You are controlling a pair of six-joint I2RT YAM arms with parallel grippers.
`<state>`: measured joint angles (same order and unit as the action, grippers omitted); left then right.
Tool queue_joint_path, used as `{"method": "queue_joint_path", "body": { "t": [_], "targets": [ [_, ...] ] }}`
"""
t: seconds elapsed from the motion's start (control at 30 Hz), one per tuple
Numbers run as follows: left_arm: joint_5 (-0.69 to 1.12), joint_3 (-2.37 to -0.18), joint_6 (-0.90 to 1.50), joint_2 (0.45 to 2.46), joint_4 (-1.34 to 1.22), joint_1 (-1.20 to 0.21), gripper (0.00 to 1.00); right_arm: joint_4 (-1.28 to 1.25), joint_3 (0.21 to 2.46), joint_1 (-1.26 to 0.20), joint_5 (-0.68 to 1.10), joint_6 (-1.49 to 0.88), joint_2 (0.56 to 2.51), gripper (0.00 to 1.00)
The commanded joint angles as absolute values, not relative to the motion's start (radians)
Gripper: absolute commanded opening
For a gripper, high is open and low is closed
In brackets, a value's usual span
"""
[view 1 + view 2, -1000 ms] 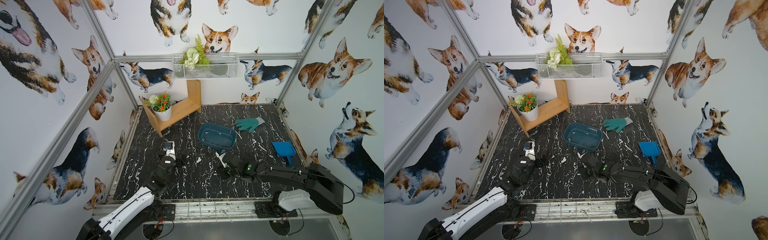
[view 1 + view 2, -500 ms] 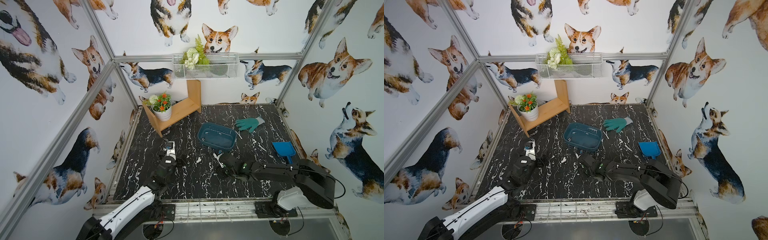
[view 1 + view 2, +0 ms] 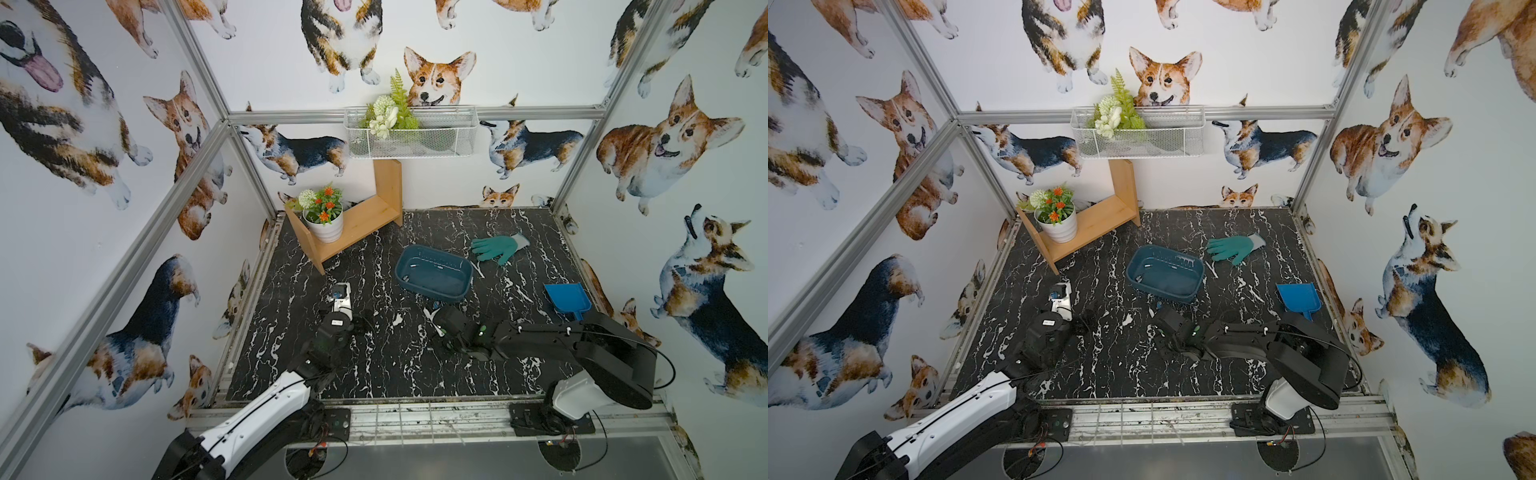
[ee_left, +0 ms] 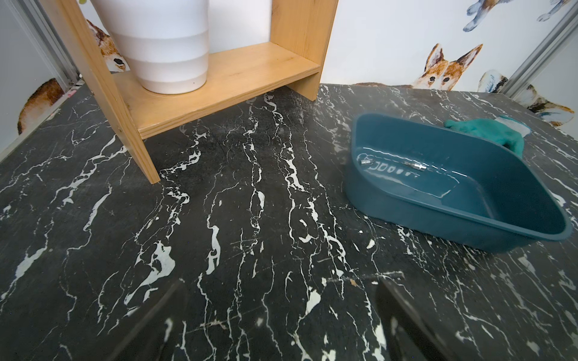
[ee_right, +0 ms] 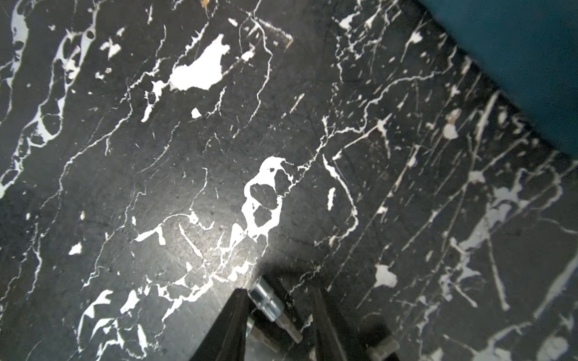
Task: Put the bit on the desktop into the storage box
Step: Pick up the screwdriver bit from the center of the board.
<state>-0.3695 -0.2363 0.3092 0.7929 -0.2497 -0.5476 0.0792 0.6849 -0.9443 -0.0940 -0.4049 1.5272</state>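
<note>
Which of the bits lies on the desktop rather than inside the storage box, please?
The bit between the jaws of the right pincer: it lies on the desktop, while the other two bits rest inside the storage box by its slotted wall.

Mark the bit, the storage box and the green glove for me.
bit [image 5: 270,301]: right wrist view, on its silver collar.
storage box [image 3: 440,279]: in a top view, on its bare floor.
green glove [image 3: 496,248]: in a top view, on the palm.

On the desktop [image 3: 374,365] storage box [image 3: 430,293], with green glove [image 3: 496,248] just beside its far corner and blue dustpan [image 3: 567,297] well apart; right gripper [image 3: 436,312] low near the box.
</note>
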Motion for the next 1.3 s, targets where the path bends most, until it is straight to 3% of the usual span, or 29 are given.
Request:
{"method": "queue_joint_path", "body": {
  "t": [0.0, 0.57, 1.07, 1.27],
  "targets": [
    [-0.375, -0.245, 0.302, 0.796, -0.275, -0.546, 1.00, 0.082, 0.696, -0.946, -0.094, -0.393, 1.540, 0.39],
    [-0.376, -0.245, 0.301, 0.796, -0.275, -0.546, 1.00, 0.126, 0.712, -0.946, -0.118, -0.399, 1.576, 0.31],
    [-0.375, -0.246, 0.301, 0.796, -0.275, -0.545, 1.00, 0.180, 0.713, -0.951, -0.151, -0.399, 1.555, 0.31],
    [-0.376, -0.245, 0.301, 0.796, -0.275, -0.545, 1.00, 0.188, 0.735, -0.954, -0.148, -0.392, 1.587, 0.23]
  ]
}}
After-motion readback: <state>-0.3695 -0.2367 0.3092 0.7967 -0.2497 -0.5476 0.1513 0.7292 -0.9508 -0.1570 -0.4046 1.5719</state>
